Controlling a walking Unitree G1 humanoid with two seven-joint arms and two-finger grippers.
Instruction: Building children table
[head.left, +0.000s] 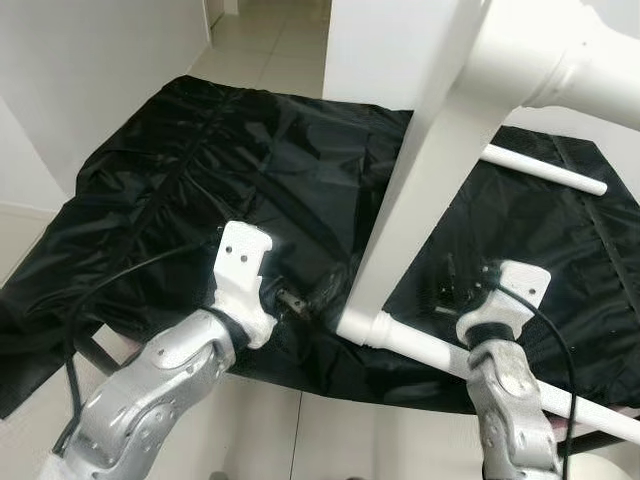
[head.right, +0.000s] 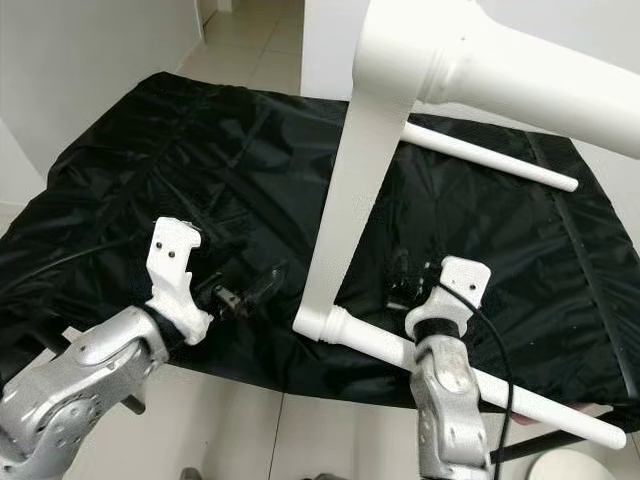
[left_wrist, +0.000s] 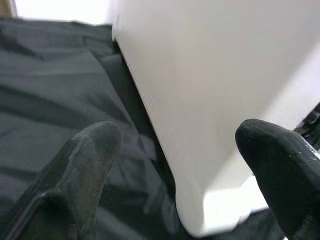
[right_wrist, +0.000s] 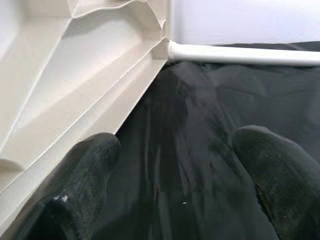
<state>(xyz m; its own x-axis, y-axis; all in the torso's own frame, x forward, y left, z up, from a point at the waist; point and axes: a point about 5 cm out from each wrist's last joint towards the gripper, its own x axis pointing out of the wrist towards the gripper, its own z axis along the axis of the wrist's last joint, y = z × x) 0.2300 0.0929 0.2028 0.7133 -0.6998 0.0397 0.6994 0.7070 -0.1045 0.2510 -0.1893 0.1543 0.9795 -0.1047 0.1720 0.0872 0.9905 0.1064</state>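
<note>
Stood tilted on the black-covered surface (head.left: 200, 150): white table top (head.right: 350, 200), one leg (head.right: 470, 375) attached low. Lay beyond: another attached leg (head.right: 490, 155). Spread wide, either side of the panel: left gripper (left_wrist: 175, 165), right gripper (right_wrist: 172, 175), holding nothing.

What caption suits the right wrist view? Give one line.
Open right gripper hovers over black cloth beside the ribbed white plastic tabletop.

Glossy black cloth (head.left: 200, 170), smooth white plastic tabletop (head.left: 420, 190)
</note>
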